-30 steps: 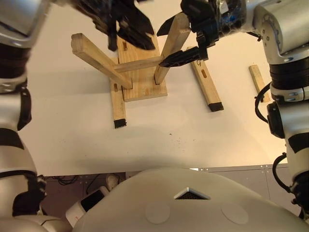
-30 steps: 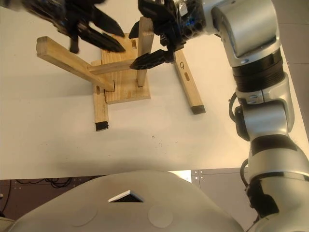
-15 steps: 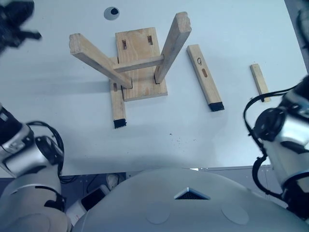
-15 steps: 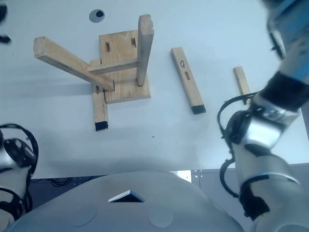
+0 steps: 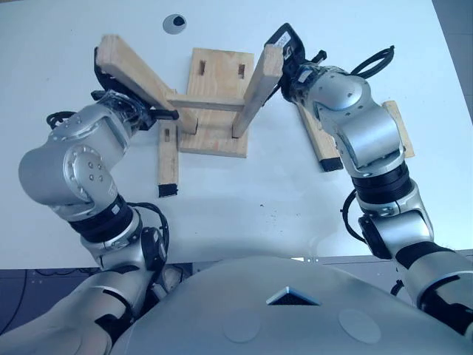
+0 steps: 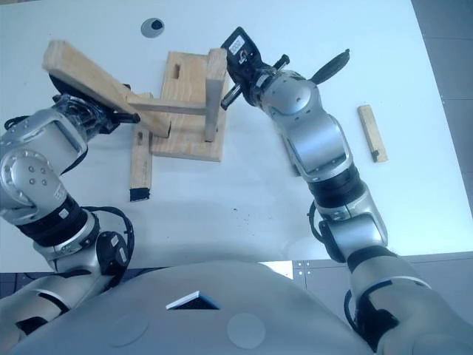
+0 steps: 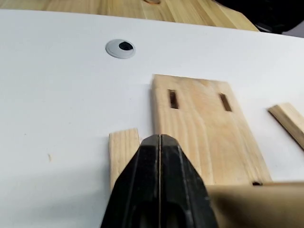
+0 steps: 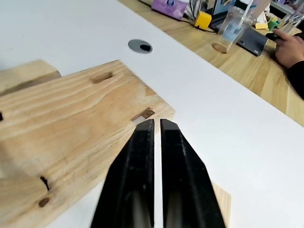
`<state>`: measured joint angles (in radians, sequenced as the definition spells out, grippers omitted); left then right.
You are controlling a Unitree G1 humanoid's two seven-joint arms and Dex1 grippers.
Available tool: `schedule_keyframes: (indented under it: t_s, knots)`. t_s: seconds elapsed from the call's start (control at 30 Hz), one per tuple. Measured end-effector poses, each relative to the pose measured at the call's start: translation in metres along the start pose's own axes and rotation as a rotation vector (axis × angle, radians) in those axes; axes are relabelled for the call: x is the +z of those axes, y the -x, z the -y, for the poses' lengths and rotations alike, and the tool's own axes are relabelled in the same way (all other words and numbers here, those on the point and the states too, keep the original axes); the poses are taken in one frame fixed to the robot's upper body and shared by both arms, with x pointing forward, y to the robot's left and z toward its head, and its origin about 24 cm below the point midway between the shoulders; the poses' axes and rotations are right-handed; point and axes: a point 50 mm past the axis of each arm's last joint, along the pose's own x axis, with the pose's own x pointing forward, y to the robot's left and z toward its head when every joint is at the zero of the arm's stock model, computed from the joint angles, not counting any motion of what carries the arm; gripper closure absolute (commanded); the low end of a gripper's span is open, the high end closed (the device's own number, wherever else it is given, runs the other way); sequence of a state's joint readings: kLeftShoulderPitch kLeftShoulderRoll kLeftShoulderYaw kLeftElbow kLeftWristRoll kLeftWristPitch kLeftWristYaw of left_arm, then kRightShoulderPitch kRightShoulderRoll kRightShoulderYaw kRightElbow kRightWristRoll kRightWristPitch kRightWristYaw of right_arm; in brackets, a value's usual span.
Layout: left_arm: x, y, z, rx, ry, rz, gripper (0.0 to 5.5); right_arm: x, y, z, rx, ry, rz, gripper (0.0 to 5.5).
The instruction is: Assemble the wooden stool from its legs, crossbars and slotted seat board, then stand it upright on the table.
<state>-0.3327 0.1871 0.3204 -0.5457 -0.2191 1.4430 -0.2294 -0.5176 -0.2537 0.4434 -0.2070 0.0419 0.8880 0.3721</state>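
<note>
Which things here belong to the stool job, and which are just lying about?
Job:
seat board
tilted leg
upright leg
crossbar joining those two
left flat leg
right flat leg
short bar

Lying about:
grommet in the table
cup on the desk behind
yellow block beside it

White desk [image 5: 244, 200], round grey grommet [image 5: 174, 23] set into top near far edge, left of centre. Lying flat on it: slotted seat board [image 5: 214, 137] just this side of grommet; one leg [image 5: 168, 159] flat against board's left edge, dark-capped end toward near edge; second leg [image 5: 323, 148] right of board and apart from it, partly hidden, dark cap likewise pointing near; short crossbar [image 6: 370, 133] farther right, well apart from the rest. A few dark specks [image 5: 270, 215] on bare top toward near edge.
</note>
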Motion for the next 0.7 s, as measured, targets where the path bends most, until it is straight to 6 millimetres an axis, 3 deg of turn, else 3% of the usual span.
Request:
schedule_keyframes:
  t_s: [0.1, 0.27, 0.33, 0.4, 0.47, 0.57, 0.63, 0.7]
  knots:
    - [0.009, -0.016, -0.006, 0.019, -0.002, 0.03, 5.5, 0.007, -0.003, -0.033, 0.198, 0.055, 0.015, 5.47]
    - [0.005, -0.042, -0.015, 0.03, -0.04, 0.019, 5.5, 0.033, -0.005, -0.043, 0.268, 0.101, 0.095, 5.47]
    - [0.008, -0.04, -0.026, 0.051, -0.066, 0.026, 5.5, 0.031, -0.008, -0.031, 0.243, 0.093, 0.094, 5.47]
    - [0.011, -0.03, -0.038, 0.033, -0.099, 0.018, 5.5, 0.019, -0.013, -0.007, 0.169, 0.079, 0.06, 5.47]
    - [0.002, -0.013, -0.038, -0.077, -0.186, -0.064, 5.5, 0.002, -0.02, 0.02, 0.092, 0.098, 0.001, 5.47]
    - [-0.015, 0.019, -0.029, -0.276, -0.39, -0.215, 5.5, -0.039, -0.027, 0.051, 0.029, 0.111, -0.139, 5.47]
    - [-0.019, 0.037, -0.015, -0.433, -0.54, -0.283, 5.5, -0.064, -0.032, 0.058, 0.044, 0.109, -0.211, 5.47]
    - [-0.024, 0.046, 0.0, -0.575, -0.604, -0.313, 5.5, -0.066, -0.036, 0.066, 0.066, 0.14, -0.223, 5.47]
